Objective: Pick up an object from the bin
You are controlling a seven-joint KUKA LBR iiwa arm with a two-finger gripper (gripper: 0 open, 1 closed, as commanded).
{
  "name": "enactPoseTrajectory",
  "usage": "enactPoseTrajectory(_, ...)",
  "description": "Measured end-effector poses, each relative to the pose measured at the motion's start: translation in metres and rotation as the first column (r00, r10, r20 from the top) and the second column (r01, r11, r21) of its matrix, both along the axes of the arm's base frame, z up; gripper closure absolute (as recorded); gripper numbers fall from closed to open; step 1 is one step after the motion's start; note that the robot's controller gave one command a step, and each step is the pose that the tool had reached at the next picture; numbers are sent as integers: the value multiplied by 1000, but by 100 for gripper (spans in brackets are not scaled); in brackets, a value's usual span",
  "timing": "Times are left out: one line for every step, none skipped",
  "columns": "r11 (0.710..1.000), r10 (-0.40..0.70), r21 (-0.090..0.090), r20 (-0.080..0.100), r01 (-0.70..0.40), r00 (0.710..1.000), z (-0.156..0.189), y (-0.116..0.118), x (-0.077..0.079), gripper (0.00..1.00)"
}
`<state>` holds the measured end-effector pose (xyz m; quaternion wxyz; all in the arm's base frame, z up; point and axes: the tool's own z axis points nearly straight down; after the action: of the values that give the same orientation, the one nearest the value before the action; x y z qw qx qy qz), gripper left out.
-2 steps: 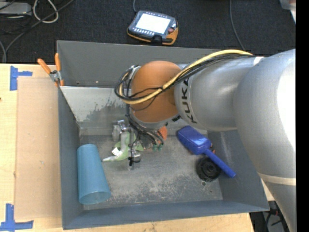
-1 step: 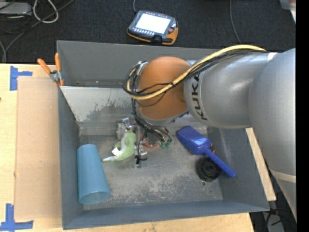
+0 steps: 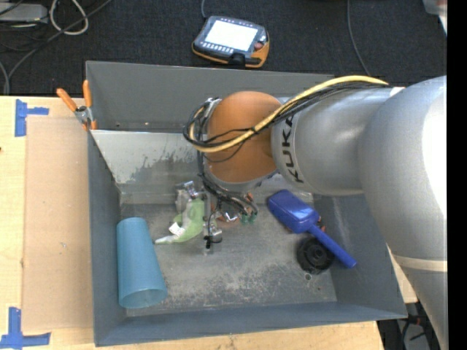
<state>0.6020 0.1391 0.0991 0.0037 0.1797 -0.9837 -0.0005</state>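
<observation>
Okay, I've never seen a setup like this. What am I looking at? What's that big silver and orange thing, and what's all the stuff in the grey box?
This is a single camera looking down into a grey metal bin from above and a little to one side. The big silver shape coming in from the right is a robot arm. The orange ball is a cover on its wrist, with cables running over it. Under that hangs the gripper, the part that grabs things, low in the middle of the bin. Its job is to pick one thing out.

Right beside the gripper lies a pale green and white thing; I cannot tell whether it is gripped. On the left a light blue cup lies on its side. On the right are a blue brush-like tool and, beside its handle, a black round piece.
</observation>
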Motion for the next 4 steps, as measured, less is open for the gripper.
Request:
enactPoseTrajectory(997, 81, 4, 13, -81, 997, -30, -9, 20, 0)
enactPoseTrajectory(991, 134, 2, 7, -134, 991, -29, -9, 15, 100)
enactPoseTrajectory(991, 133, 3, 7, -133, 991, -29, -8, 15, 100)
enactPoseTrajectory(991, 131, 2, -3, -131, 991, 6, -9, 12, 100)
